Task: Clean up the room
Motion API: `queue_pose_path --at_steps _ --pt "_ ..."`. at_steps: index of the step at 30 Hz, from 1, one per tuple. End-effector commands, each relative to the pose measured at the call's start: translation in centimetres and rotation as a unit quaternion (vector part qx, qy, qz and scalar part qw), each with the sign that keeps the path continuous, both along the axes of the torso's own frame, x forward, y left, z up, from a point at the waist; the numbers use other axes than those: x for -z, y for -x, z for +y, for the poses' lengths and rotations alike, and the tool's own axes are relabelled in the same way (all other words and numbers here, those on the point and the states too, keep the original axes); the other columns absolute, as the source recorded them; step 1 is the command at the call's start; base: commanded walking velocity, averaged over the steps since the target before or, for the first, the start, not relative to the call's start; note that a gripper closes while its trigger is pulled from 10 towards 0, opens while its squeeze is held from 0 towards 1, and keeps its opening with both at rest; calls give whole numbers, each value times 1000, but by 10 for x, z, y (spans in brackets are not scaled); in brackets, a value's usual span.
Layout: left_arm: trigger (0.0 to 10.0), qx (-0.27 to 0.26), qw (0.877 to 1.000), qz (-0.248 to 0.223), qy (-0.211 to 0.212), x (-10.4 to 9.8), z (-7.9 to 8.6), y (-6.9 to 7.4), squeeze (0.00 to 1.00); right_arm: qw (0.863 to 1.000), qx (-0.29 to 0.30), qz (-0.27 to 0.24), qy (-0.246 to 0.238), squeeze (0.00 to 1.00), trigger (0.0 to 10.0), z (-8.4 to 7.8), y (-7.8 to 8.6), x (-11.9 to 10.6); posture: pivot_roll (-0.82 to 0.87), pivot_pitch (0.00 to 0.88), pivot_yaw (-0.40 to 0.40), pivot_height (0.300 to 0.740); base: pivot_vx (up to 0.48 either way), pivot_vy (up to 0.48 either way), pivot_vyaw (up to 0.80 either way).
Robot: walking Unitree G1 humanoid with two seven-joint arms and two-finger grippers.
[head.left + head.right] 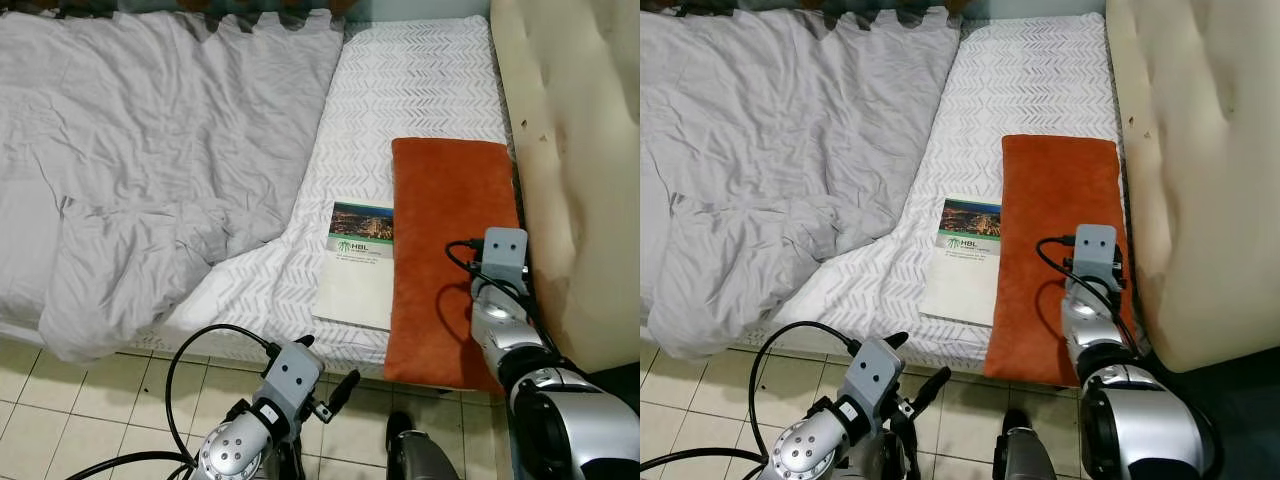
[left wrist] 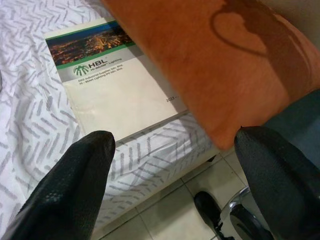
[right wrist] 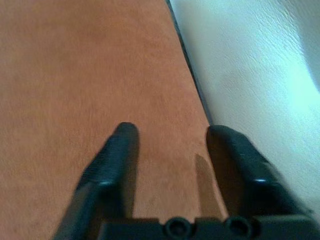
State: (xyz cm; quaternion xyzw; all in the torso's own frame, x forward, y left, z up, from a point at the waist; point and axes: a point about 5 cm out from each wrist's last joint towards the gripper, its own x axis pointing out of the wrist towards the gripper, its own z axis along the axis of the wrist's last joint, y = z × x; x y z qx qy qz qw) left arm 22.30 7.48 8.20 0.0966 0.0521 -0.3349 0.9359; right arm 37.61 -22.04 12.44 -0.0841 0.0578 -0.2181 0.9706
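Note:
An orange pillow [image 1: 447, 250] lies lengthwise on the right side of the bed, beside the cream headboard. A booklet [image 1: 358, 262] with a city photo on its cover rests against the pillow's left edge. My right gripper [image 3: 170, 132] is open just above the pillow's right half, near the headboard; whether its fingertips touch the fabric I cannot tell. In the eye views its wrist [image 1: 503, 256] covers the fingers. My left gripper [image 2: 175, 140] is open and empty, raised higher than the bed's top at its front edge, facing the booklet [image 2: 112, 82] and the pillow's near corner [image 2: 220, 75].
A crumpled grey duvet [image 1: 150, 180] covers the bed's left half and hangs over the front edge. The white patterned sheet [image 1: 410, 85] is bare at the far end. A tufted cream headboard [image 1: 575, 150] stands on the right. Beige floor tiles [image 1: 60, 400] run below.

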Motion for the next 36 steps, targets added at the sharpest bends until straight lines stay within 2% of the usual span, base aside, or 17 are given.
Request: queue_pose_path --at_steps 1,5,9,15,16,17,18,19,20,21,23,24,26,28,30,32,36 --pt "10000 -4 1000 3 -12 4 3 2 0 1000 -3 -3 -22 1000 10000 5 -2 0 97 393 66 740 0 0 0" --pt "10000 -4 1000 1 -12 3 2 1 0 999 0 -30 -12 1000 10000 6 -6 -12 97 392 65 740 0 0 0" --pt "10000 -6 1000 -1 -10 4 0 1 0 995 12 -97 23 1000 10000 -5 -7 -34 75 378 42 740 0 0 0" --pt "10000 -10 1000 0 -7 5 -2 -2 0 995 13 -96 6 1000 10000 -13 12 -8 35 357 24 740 0 0 0" --pt "10000 -13 1000 -8 5 1 -5 -8 0 997 17 -63 -27 1000 10000 -14 40 22 -12 340 9 740 0 0 0" --pt "10000 -13 1000 -8 5 1 -5 -8 0 997 17 -63 -27 1000 10000 -14 40 22 -12 340 9 740 0 0 0" --pt "10000 -15 1000 -11 15 -1 -6 -12 0 998 15 -43 -41 204 10000 -14 57 33 -35 336 6 740 0 0 0" --pt "10000 -15 1000 -11 15 -1 -6 -12 0 998 15 -43 -41 204 10000 -14 57 33 -35 336 6 740 0 0 0" --pt "10000 -14 1000 -15 20 -3 -8 -15 0 998 10 -24 -54 0 10000 -11 74 42 -56 328 3 740 0 0 0" --pt "10000 -12 1000 -19 20 -2 -10 -18 0 998 -1 1 -70 0 10000 -6 92 50 -84 319 3 740 0 0 0" --pt "10000 -12 1000 -19 20 -2 -10 -18 0 998 -1 1 -70 0 10000 -6 92 50 -84 319 3 740 0 0 0" --pt "10000 -9 1000 -21 18 -1 -11 -21 0 995 -9 20 -97 0 10000 -2 107 56 -102 310 4 740 0 0 0" --pt "10000 -7 1000 -25 17 -1 -13 -25 0 993 -20 25 -115 0 10000 1 118 57 -109 302 4 740 0 0 0" --pt "10000 -7 1000 -25 17 -1 -13 -25 0 993 -20 25 -115 0 10000 1 118 57 -109 302 4 740 0 0 0" --pt "10000 -5 999 -32 17 -3 -15 -30 0 988 -72 14 -136 0 10000 7 137 39 -117 292 3 740 0 0 0" --pt "10000 -5 999 -33 17 -2 -15 -30 0 984 -99 36 -146 0 10000 10 148 37 -121 284 2 740 0 0 0" --pt "10000 -5 999 -33 17 -1 -15 -30 0 978 -118 65 -161 0 10000 14 157 39 -122 282 1 740 0 0 0"
